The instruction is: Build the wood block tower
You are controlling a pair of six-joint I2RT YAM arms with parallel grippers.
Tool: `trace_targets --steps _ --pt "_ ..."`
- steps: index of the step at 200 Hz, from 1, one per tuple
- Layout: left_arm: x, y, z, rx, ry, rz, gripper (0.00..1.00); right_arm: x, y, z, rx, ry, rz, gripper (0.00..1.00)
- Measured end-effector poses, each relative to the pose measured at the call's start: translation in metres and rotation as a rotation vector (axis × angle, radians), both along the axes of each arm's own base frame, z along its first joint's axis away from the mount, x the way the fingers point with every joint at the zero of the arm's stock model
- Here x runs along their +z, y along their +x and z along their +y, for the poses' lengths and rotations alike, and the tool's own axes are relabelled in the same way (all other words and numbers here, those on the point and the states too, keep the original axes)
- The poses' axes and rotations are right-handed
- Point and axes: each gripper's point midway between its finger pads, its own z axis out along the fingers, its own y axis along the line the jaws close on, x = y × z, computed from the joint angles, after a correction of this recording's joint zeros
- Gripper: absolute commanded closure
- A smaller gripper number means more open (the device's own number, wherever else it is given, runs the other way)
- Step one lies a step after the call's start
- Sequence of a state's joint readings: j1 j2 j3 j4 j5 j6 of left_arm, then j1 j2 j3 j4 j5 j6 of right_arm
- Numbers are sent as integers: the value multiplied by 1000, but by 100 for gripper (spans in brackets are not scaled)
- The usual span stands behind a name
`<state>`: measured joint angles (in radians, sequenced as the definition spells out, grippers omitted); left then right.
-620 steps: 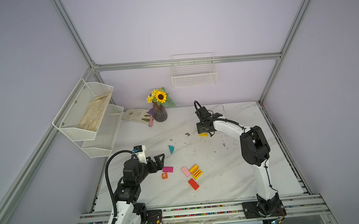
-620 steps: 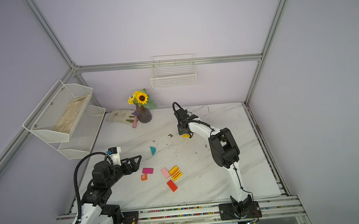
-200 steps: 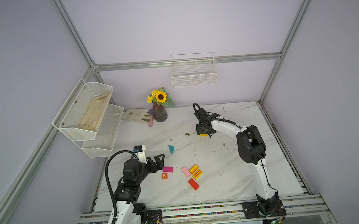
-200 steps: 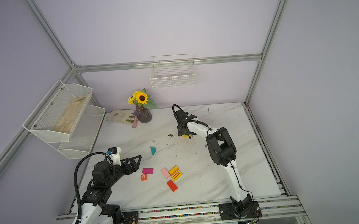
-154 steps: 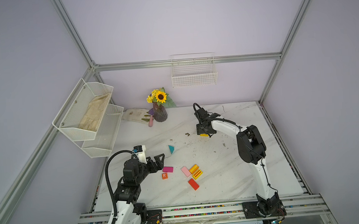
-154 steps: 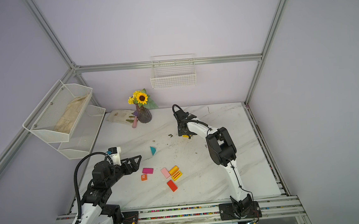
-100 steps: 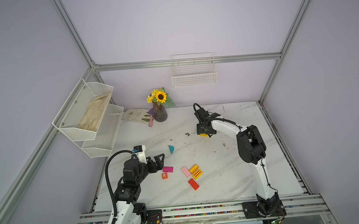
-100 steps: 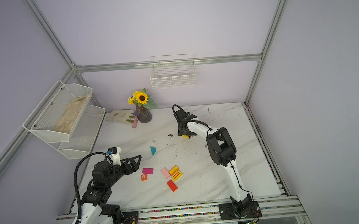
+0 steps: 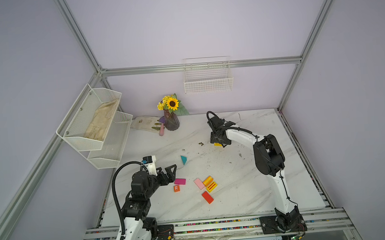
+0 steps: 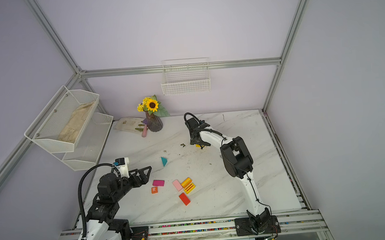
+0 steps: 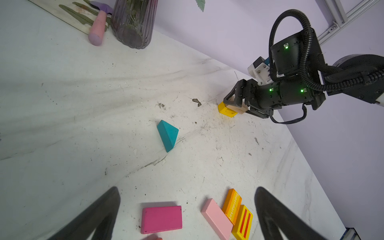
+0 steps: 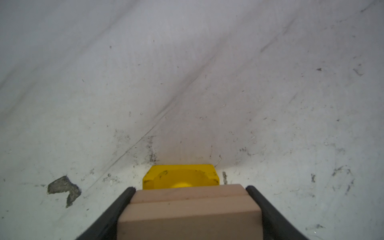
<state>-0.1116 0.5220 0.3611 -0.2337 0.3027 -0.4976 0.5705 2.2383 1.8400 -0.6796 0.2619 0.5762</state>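
At the back of the table lies a yellow block (image 9: pixel 217 144) (image 12: pixel 180 176). My right gripper (image 9: pixel 218 140) (image 12: pixel 190 189) is shut on a tan block (image 12: pixel 189 207) (image 11: pixel 236 108) with a seam across it. The tan block sits right on or just over the yellow one's rear part. Loose wood blocks lie near the front: a teal triangle (image 9: pixel 183 159) (image 11: pixel 168 135), a magenta slab (image 9: pixel 180 181) (image 11: pixel 161 219), an orange "R" cube (image 9: pixel 176 188), a pink slab (image 9: pixel 199 183), an orange slab (image 9: pixel 207 180), a red-striped yellow slab (image 9: pixel 211 186) and a red slab (image 9: pixel 207 197). My left gripper (image 9: pixel 168 173) (image 11: pixel 187 207) hovers open beside the magenta slab.
A vase of sunflowers (image 9: pixel 171 119) stands at the back left on the marble table (image 9: pixel 249 190), with a pink-handled tool (image 9: pixel 162 129) and a mat beside it. White mesh shelves (image 9: pixel 99 129) hang on the left wall and a wire basket (image 9: pixel 208 80) on the back wall.
My right gripper, holding the tan block, has drifted slightly left over the yellow block since the oldest frames. The left arm and the loose blocks have not moved.
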Motion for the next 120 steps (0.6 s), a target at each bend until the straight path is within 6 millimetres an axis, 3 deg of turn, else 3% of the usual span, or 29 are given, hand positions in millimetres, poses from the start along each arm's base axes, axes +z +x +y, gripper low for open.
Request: trace_targets --steps 48,120 --pt "3 -1 -1 -4 -3 -13 0 17 3 13 0 8 -43 33" --pt "3 -1 -1 -4 -4 -13 0 17 1 9 -10 -13 -39 29"
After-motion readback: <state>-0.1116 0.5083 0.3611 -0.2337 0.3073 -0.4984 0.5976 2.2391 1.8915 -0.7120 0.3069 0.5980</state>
